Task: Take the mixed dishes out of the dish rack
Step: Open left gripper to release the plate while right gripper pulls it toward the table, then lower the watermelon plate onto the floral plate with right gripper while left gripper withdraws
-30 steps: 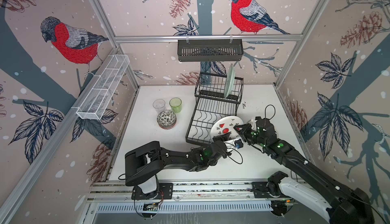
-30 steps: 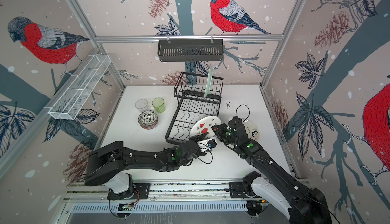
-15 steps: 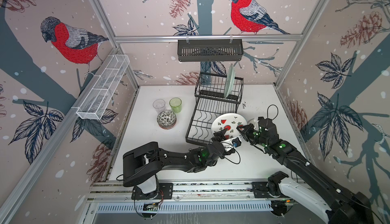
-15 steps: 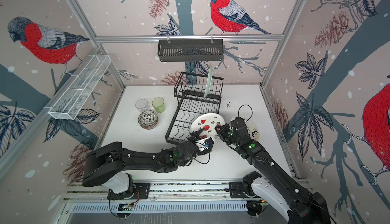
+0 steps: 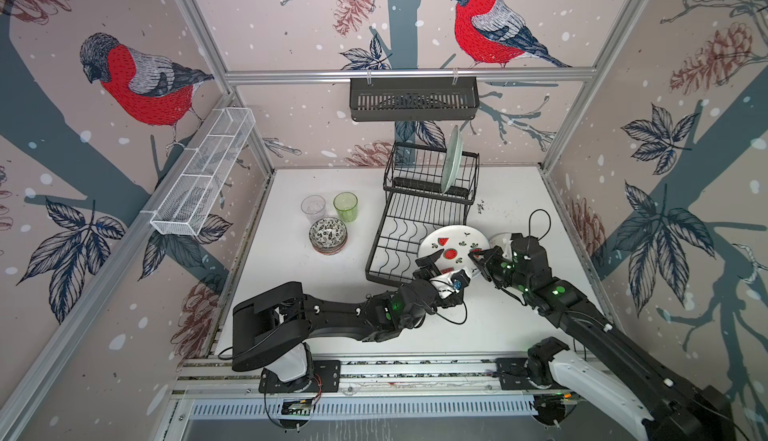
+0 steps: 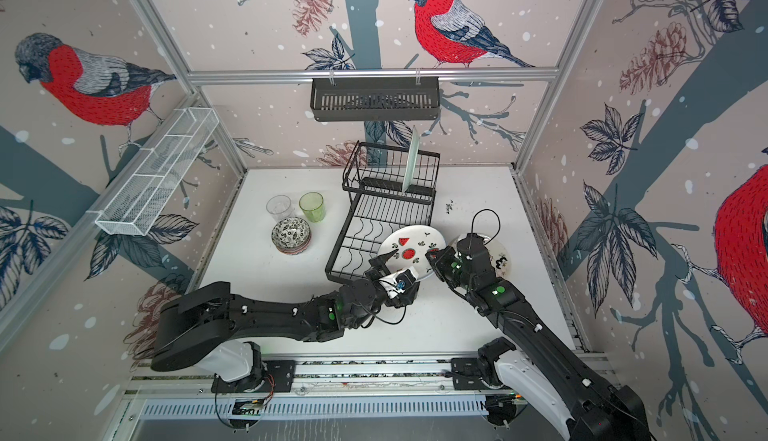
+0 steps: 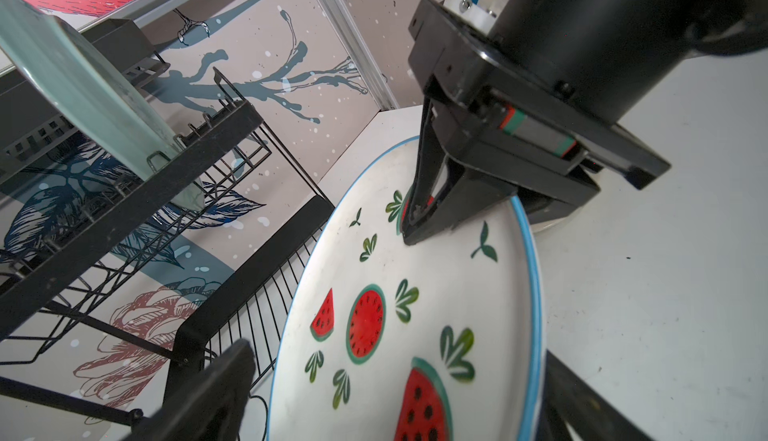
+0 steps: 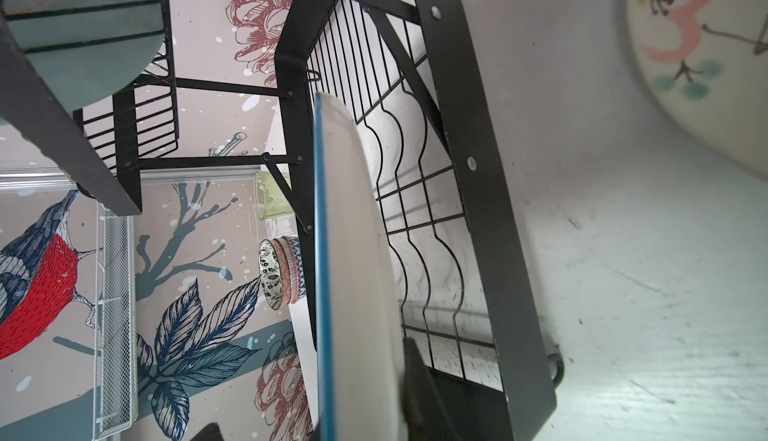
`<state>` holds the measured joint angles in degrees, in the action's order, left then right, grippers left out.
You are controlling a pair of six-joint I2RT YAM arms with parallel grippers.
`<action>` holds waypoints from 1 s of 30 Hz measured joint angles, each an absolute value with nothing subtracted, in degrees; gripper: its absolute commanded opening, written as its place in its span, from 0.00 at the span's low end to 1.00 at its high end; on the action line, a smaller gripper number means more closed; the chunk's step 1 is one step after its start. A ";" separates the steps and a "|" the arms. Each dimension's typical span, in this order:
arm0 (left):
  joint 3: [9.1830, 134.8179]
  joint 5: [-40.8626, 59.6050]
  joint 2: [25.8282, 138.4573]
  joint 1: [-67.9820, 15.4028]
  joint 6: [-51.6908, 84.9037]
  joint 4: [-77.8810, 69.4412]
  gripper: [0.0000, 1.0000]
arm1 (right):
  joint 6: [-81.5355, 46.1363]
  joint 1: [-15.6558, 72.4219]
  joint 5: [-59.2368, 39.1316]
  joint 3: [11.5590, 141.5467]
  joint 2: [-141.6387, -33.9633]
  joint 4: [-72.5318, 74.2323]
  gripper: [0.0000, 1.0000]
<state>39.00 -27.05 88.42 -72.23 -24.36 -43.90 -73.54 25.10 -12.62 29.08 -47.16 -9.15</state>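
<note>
right gripper (image 5: 478, 257) pinches the right rim of the watermelon plate (image 5: 453, 243), which hangs tilted over the rack (image 5: 399, 227) near corner, extending left from that grip; left gripper (image 5: 446, 270), spread wide, straddles its near edge.

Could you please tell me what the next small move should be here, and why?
Probably draw the left gripper straight back, clear of the watermelon plate. Its jaws stand open on either side of the plate's near edge, while the right gripper is clamped on the opposite rim. So the right arm seems to carry the plate alone, at the dish rack's front corner.
</note>
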 measured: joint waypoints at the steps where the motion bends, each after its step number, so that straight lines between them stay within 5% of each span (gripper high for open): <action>1: 38.79 -27.03 88.07 -72.25 -24.34 -43.88 0.98 | -73.58 24.99 -12.62 28.97 -46.96 -9.13 0.00; 30: 33.58 -23.83 74.65 -69.45 -15.90 -44.27 0.98 | -65.14 12.08 -13.80 24.91 -40.49 -14.20 0.00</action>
<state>33.58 -23.83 74.65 -69.45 -15.90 -44.27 -65.14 12.08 -13.80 24.91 -40.49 -14.20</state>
